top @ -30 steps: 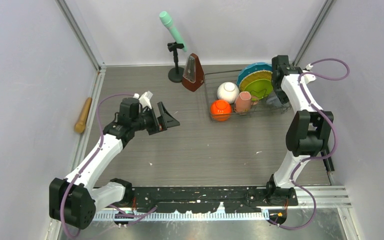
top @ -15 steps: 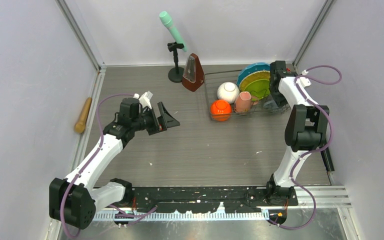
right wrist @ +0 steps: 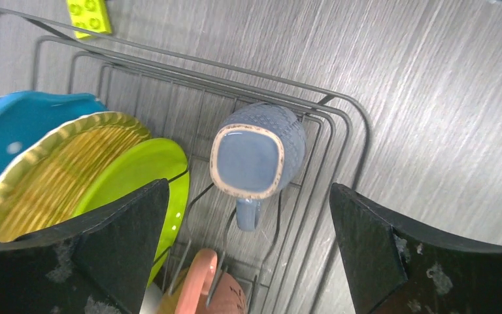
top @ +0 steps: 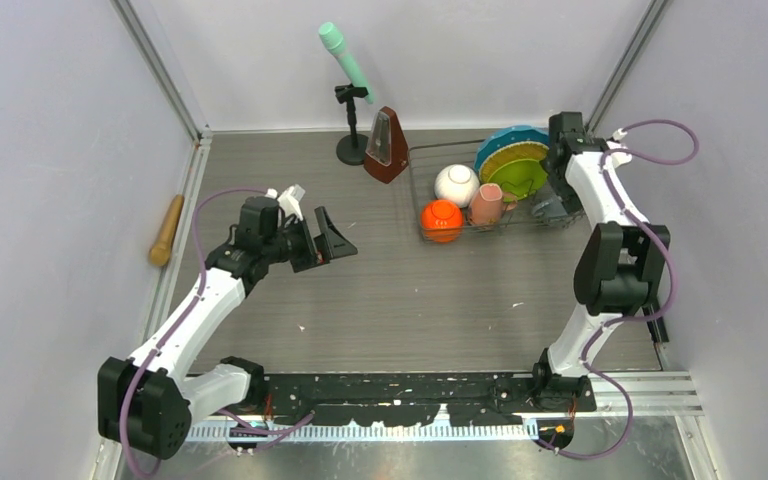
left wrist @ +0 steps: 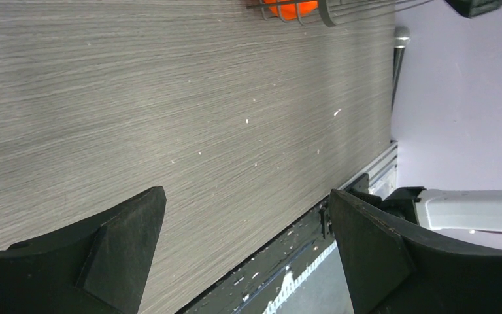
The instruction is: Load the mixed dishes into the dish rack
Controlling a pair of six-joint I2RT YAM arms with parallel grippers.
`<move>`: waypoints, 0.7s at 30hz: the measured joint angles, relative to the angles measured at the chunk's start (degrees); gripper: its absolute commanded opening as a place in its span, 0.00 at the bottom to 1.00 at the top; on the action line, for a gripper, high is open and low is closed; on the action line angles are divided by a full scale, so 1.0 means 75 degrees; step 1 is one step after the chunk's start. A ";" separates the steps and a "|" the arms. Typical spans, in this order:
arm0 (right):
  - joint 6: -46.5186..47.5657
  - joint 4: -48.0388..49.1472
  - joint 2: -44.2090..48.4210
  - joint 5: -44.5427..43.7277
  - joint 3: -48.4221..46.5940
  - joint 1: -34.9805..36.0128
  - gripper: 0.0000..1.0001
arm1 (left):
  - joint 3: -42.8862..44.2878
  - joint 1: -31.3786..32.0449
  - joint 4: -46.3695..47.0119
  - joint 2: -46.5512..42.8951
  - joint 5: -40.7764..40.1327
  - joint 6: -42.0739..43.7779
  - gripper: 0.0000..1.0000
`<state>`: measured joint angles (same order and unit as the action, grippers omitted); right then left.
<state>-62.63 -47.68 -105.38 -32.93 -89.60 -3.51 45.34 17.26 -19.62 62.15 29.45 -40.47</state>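
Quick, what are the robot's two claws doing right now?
Left gripper: open, holding nothing.
Right gripper: open, holding nothing, above the mug.

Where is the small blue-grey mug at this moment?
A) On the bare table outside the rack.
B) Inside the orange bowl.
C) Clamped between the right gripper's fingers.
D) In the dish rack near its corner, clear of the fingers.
D: the right wrist view shows the mug resting on the wires of the dish rack, with the right gripper open and its fingers apart from it on both sides.
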 measured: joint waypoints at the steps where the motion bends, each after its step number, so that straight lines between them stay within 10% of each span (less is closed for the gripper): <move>1: 0.0131 -0.0055 0.0154 0.0003 -0.0012 0.0000 1.00 | 0.0029 -0.0003 -0.0117 -0.0015 -0.0064 0.0073 1.00; 11: 0.2632 0.0933 0.2247 0.0609 0.0463 0.0000 1.00 | 0.0522 -0.0003 -0.0775 -0.0405 -0.0842 0.0752 1.00; 21: 0.4776 0.3824 0.6327 0.2378 0.5461 0.0000 1.00 | 0.0265 0.0000 -0.0903 -0.1352 -0.2597 0.1201 1.00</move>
<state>-26.81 -19.00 -57.93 -15.09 -48.64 -3.51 47.33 17.26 -26.39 52.01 9.98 -31.46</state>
